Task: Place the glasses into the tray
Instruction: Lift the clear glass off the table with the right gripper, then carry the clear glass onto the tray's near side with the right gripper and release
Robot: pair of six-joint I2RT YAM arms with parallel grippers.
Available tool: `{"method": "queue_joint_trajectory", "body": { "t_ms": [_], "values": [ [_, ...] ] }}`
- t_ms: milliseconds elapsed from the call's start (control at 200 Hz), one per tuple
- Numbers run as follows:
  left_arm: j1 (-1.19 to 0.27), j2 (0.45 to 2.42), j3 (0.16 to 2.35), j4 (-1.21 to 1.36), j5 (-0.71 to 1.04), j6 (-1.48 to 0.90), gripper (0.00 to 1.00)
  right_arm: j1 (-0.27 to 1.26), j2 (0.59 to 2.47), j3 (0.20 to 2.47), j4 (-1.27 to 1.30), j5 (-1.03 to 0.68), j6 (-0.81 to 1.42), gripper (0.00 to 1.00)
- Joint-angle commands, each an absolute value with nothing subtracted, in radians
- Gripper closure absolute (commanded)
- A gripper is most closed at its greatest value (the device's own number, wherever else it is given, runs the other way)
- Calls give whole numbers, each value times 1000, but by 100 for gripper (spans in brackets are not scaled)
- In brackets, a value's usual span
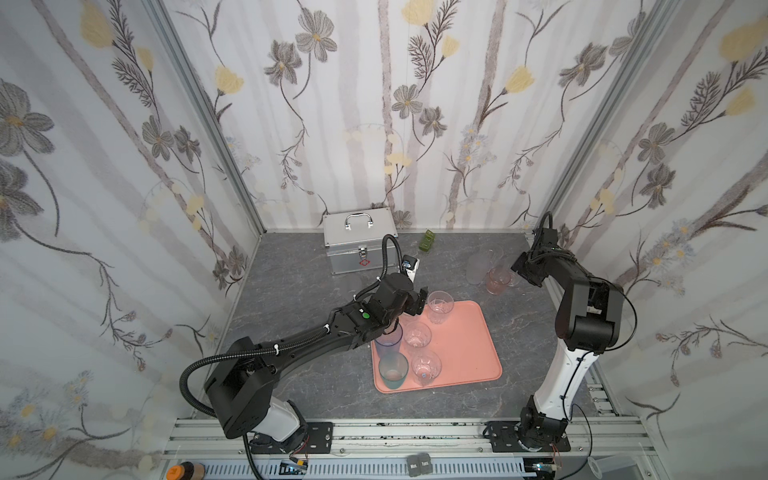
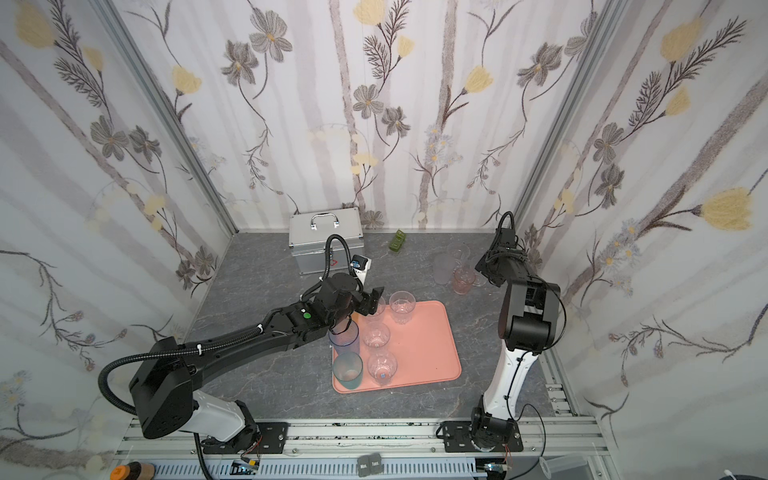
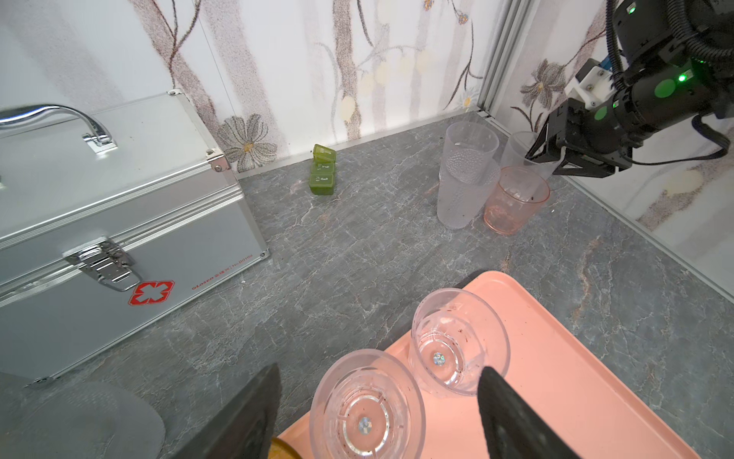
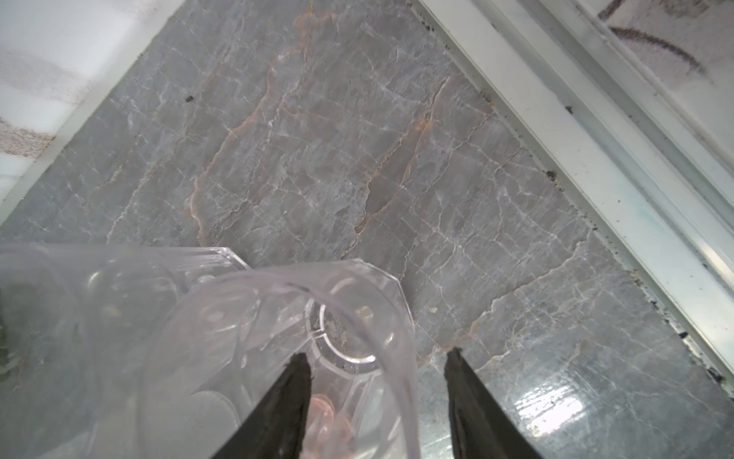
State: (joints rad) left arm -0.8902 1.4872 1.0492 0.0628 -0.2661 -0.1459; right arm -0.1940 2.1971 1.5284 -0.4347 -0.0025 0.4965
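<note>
The salmon-pink tray [image 1: 469, 353] lies mid-table and holds several glasses: four clear ones [image 1: 439, 306], a blue one [image 1: 390, 338] and a teal one [image 1: 392, 371]. My left gripper [image 1: 417, 305] hangs open over the tray's far left corner. In the left wrist view its fingers [image 3: 379, 369] straddle a clear glass [image 3: 367, 405] without touching it. At the back right stand a frosted glass [image 1: 476, 268], a pinkish glass [image 1: 498, 280] and a clear glass [image 4: 349, 302]. My right gripper [image 4: 376, 354] is open, one finger inside the clear glass's rim, the other outside.
A silver case [image 1: 359, 243] with a handle stands at the back wall, left of a small green block [image 1: 427, 241]. The right wall and its metal rail [image 4: 595, 119] run close behind the back-right glasses. An amber rim [image 3: 282, 449] peeks out beside the left finger.
</note>
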Motion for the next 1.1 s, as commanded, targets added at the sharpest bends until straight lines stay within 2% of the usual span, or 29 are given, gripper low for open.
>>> {"method": "queue_joint_trajectory", "body": {
  "t_ms": [0,135,260,470,655,929,1094],
  "values": [
    [-890,1488,1051,80,-261,-151,20,-196,2202,1517,-380,-28,507,61],
    [-890,1492,1064,80,-246,-142,20,-195,2150,1464,-364,-19,507,83],
    [-891,1491,1070,80,-231,-132,20,-195,2075,1406,-364,-4,501,94],
    [-891,1471,1056,81,-230,-129,20,-185,1926,1334,-393,31,490,98],
    [-887,1407,1023,84,-321,-129,19,-107,1754,1318,-463,90,472,98],
    [-860,1278,941,96,-340,-148,18,160,1532,1286,-608,188,460,99],
    [-825,1175,847,130,-315,-199,18,349,1427,1139,-694,224,498,98]
  ]
}}
